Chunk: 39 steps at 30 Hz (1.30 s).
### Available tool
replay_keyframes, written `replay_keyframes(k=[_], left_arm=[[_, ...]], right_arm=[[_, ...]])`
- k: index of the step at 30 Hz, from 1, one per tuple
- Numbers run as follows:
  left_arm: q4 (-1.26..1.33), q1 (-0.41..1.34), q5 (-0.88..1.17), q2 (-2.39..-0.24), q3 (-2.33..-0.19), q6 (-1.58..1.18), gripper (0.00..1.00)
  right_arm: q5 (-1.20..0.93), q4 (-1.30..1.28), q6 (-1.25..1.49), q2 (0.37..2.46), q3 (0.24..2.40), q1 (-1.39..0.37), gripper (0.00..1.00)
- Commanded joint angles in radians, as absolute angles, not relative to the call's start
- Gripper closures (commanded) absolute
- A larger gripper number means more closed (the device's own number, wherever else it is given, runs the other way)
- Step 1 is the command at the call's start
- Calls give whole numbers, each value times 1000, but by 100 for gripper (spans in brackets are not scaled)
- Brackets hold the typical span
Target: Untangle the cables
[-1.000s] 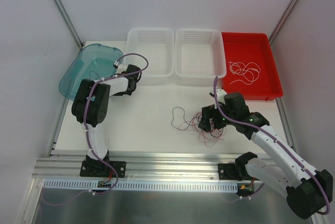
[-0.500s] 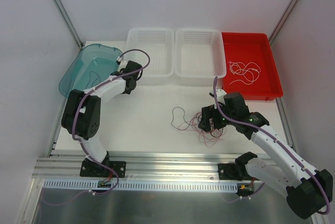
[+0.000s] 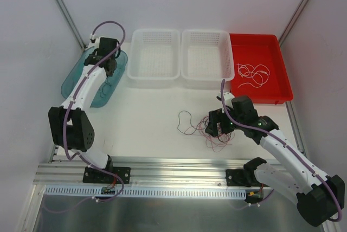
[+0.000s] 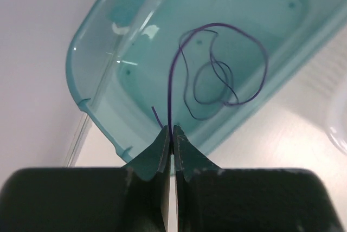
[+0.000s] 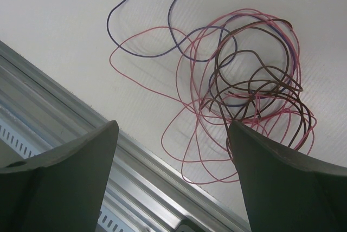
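My left gripper (image 3: 104, 65) hangs over the teal tub (image 3: 70, 84). In the left wrist view it (image 4: 171, 130) is shut on a thin dark purple wire (image 4: 169, 80), whose loops dangle inside the tub (image 4: 97, 37). My right gripper (image 3: 218, 127) is open just above a tangle of pink, brown and purple wires (image 3: 216, 136) on the white table. In the right wrist view the tangle (image 5: 249, 85) lies ahead of the wide-open fingers (image 5: 172, 126), and a purple strand (image 5: 108, 23) trails off to the left. White wires (image 3: 253, 75) lie in the red tray (image 3: 276, 45).
Two white perforated baskets (image 3: 155, 31) (image 3: 207, 31) stand at the back between the tub and the red tray. An aluminium rail (image 3: 173, 169) runs along the table's near edge, close to the tangle. Frame posts rise at both back corners.
My left arm has swung from beside the left white basket out to the far left, over the teal tub, and stretched out. The right arm and the tangle have not moved.
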State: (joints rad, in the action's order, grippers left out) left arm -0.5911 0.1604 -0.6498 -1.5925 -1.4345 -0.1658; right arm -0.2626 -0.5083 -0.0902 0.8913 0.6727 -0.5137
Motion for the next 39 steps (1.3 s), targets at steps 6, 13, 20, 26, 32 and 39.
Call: replay_keyframes(k=[6,13,20,26,32,39], left_arm=[[-632,6,-549,-1759,-1562,-202,90],[-632,-46,-506,-1642,-1476,-294,42],[-650,-142,-454,-1410,-1284,-457,5],[-646,-282,-270,-1328,-1128,-575,1],[-540,-359,-82,-1403,-1081,-609,1],[-483,-360,33,-1584,-1179,-658,1]], right_arm=[[-267,-500,-92,881,686,-522,12],[-268,-500,-92,874,687,-523,12],[-272,-497,-92,864,684,-523,12],[-276,-495,-91,854,683,-526,12],[-275,-497,-92,853,684,-529,12],[-262,-505,-94,853,686,-531,12]])
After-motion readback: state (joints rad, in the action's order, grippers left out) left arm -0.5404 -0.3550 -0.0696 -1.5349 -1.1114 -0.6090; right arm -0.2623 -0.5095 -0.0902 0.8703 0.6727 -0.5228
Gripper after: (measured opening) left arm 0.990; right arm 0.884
